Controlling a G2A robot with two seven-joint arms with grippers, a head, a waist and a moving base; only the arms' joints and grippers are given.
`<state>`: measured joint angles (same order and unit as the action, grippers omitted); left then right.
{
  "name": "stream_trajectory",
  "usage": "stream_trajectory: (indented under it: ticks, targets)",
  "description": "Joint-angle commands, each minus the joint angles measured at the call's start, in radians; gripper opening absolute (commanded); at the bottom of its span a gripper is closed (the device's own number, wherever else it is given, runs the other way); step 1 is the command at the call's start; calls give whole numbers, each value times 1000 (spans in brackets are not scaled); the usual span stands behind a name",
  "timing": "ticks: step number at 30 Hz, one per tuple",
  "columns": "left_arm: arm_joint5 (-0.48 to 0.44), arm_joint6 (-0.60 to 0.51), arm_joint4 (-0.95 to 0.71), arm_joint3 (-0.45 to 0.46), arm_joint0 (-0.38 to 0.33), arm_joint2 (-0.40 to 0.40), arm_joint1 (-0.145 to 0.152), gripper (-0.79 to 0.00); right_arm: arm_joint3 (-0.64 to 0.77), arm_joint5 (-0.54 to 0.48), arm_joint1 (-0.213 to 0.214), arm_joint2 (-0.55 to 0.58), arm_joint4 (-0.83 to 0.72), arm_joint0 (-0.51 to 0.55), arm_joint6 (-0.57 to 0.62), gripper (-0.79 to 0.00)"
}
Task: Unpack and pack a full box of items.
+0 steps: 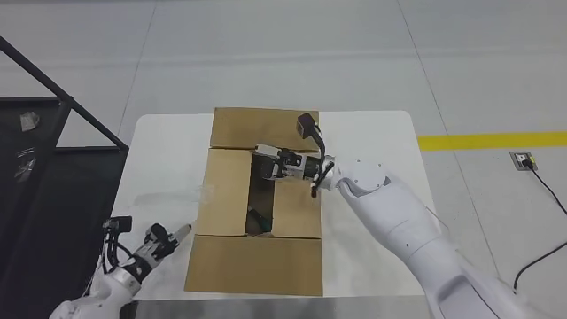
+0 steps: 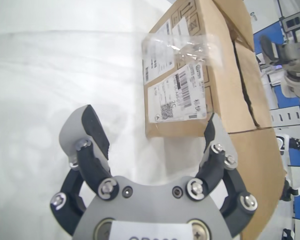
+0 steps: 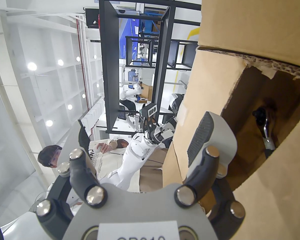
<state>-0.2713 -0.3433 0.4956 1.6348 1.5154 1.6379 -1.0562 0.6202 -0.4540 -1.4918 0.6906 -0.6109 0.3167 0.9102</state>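
cardboard box (image 1: 257, 266) sits in the middle of a white table (image 1: 372, 142), far and near top flaps folded outward, the two side flaps lying inward and a dark slot of opening between them. right gripper (image 1: 263, 163) hangs over the far end of that opening with its fingers (image 3: 207, 136) spread. the edge of a side flap (image 3: 187, 106) stands between them, and whether it touches either pad cannot be told. deep inside the box, the right wrist view shows a dark and silvery object (image 3: 263, 123) of unclear kind lying against an inner wall.

left gripper (image 2: 155, 136) hovers low over bare tabletop at the near left corner, claw wide open and holding nothing, just beside the box's near flap and apart from it. facing it is the box's labelled side wall, where a strip of crumpled clear tape (image 2: 180, 48) hangs loose across the shipping labels (image 2: 180, 96).

around the table: a black metal frame (image 1: 35, 142) stands hard against the left edge, a yellow floor line (image 1: 487, 140) runs off to the right, and a floor socket with a cable (image 1: 523, 161) lies beyond the right side. open tabletop shows left and right of the box, with narrower margins at its far and near ends.
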Motion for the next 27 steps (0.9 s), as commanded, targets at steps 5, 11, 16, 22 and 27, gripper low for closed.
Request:
stream_trajectory:
  ticks: [5, 11, 16, 22, 27]
  targets:
    - [49, 15, 50, -12, -37, -64, -8, 0, 37, 31, 2, -3, 12, 27, 26, 0]
    - [41, 21, 70, -9, -39, -80, -10, 0, 50, 192, -15, -31, 56, 29, 38, 0]
    - [28, 39, 56, -9, -19, -57, -10, 0, 14, 254, -43, -51, 84, 9, -24, 0]
    - [-21, 58, 1, 3, 33, 6, -6, 0, -46, 287, -81, -68, 85, -12, -31, 0]
    - [-95, 60, -6, 49, 95, 48, -2, 0, -105, 195, -111, -61, 48, -22, 18, 0]
